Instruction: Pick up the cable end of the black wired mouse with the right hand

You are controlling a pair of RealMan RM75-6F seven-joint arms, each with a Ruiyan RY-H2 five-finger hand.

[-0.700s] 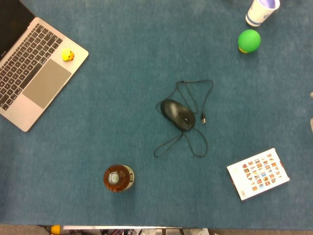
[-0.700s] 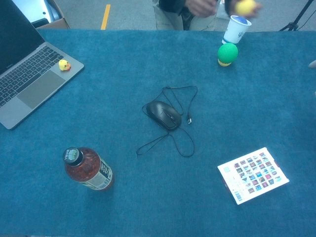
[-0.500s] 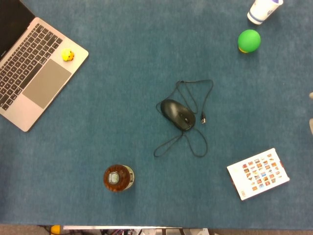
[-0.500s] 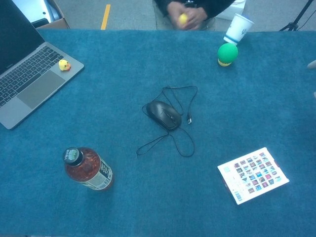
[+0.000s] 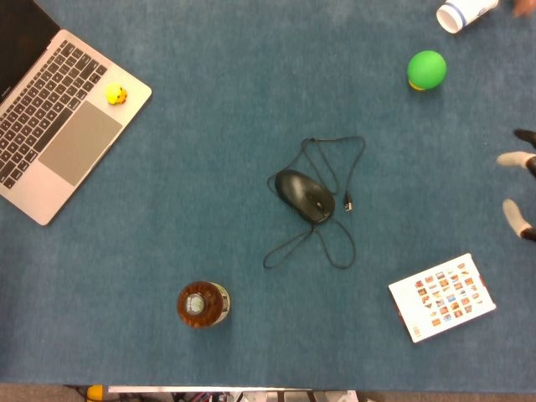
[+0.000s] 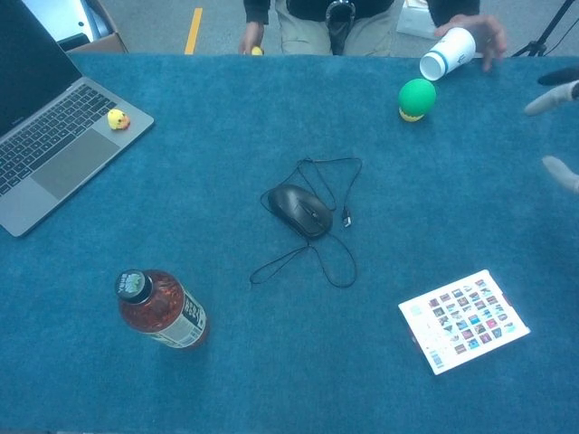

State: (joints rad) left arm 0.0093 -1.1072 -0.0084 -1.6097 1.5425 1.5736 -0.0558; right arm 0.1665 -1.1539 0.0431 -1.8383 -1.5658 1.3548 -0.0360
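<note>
The black wired mouse [image 5: 305, 195] [image 6: 299, 210] lies mid-table on the blue cloth, its thin cable looped around it. The cable's plug end [image 5: 349, 203] [image 6: 346, 218] rests just right of the mouse. My right hand [image 5: 517, 180] [image 6: 554, 127] enters at the right edge, well right of the plug; only its fingertips [image 5: 507, 159] show, spread apart with nothing between them. My left hand is in neither view.
An open laptop [image 5: 59, 126] with a small yellow duck [image 5: 115, 94] is at the far left. A green ball [image 5: 426, 69] and a white cup [image 6: 448, 51] held by a person's hand are far right. A bottle [image 5: 201, 304] stands near front; a picture card [image 5: 441, 296] lies front right.
My right hand's fingertips have come further into view from the right edge. A person at the far side has tipped and lifted the white cup. The mouse and cable have not moved.
</note>
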